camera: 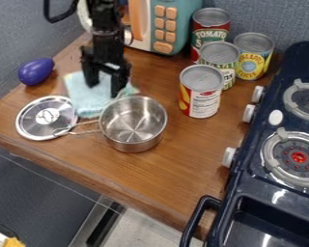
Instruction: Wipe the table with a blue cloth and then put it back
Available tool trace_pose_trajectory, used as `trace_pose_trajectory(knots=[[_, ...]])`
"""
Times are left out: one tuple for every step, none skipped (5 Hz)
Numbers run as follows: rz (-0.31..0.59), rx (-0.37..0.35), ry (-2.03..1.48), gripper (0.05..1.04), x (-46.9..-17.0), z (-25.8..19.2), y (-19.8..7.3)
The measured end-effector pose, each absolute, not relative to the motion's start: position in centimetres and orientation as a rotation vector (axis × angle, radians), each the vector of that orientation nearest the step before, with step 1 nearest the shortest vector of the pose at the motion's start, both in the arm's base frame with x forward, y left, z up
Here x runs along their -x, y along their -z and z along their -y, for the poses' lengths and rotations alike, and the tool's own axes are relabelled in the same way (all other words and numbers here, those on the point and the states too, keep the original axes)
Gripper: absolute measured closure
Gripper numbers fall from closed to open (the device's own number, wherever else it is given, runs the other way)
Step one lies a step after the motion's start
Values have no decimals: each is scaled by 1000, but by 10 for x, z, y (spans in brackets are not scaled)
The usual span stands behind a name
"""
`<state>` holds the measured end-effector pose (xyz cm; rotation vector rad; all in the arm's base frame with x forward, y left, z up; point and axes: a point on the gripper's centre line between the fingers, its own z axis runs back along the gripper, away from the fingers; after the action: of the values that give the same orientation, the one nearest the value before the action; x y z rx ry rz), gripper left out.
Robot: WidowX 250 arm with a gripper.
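Fixed camera view. Arm enters at the top edge, its upper part cut off; pincer hangs over the upper left of the table. Pincer spread: two fingers stand apart, pale cloth visible between them. Contact between fingertips and cloth: cannot tell.

Occlusions. Middle and right of the blue cloth partly hidden behind the fingers; its lower right runs up to the pot, where the boundary is hard to make out. Microwave cut off by the top edge. Stove cut off at right and bottom. Rear cans partly covered by the ones in front. Orange item at the bottom left corner, cut off, identity unclear.

Cloth. Location: on the table, under the pincer, between the purple eggplant and the pot, just beside the lid. Colour pale blue, whitish in parts. Lies low, roughly spread, outline uneven; folds too faint to count. Whether it touches the lid: cannot tell.

Also noted: pot upright, handle pointing left over the lid's edge; front can upright, right of the pot.
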<state>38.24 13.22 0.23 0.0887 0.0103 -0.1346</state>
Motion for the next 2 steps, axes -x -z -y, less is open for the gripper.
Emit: trace_pose_trajectory(knots=[[-5, -69, 163, 83, -407, -139, -2], [35, -33, 159, 84, -432, -145, -2]])
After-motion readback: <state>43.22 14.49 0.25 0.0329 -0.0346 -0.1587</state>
